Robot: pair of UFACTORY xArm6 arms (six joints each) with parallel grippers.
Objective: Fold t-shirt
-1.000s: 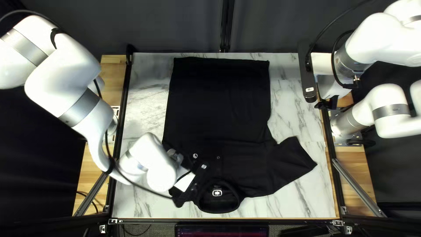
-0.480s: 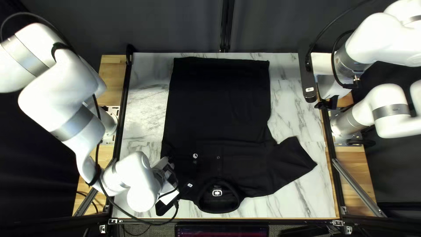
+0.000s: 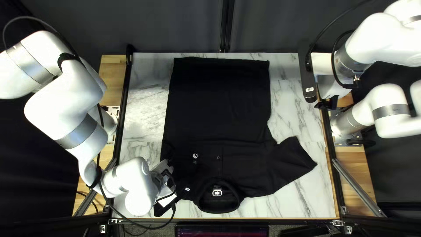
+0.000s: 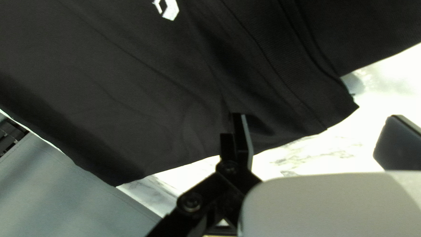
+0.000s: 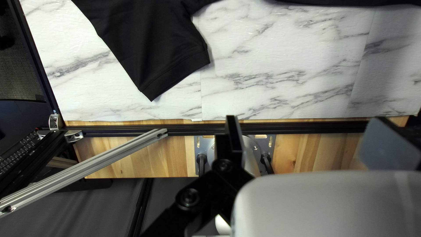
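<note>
Shirt (image 3: 219, 105), black and unfolded, is spread flat on the marbled table (image 3: 294, 109), its hem (image 3: 221, 58) laid toward the far edge, its collar (image 3: 218, 210) toward the near one. A small white mark (image 3: 195, 156) is displayed on the chest. One sleeve (image 3: 291, 160) is stretched out toward the right of the top left view; the opposite side is partly hidden by the left gripper (image 3: 167, 200).

In the left wrist view, that gripper's fingers are parted wide, one finger (image 4: 243, 136) seen against the shirt's edge, the other (image 4: 397, 145) against marble; whether cloth is touched cannot be told.

The right gripper (image 3: 326, 104) is held at the table's right side, its fingers likewise spread. In its wrist view, a black rail (image 5: 294, 128) and wood (image 5: 329, 149) are framed between them, with the sleeve pictured ahead, well apart. A dark curtain (image 3: 175, 26) is hung behind the table.
</note>
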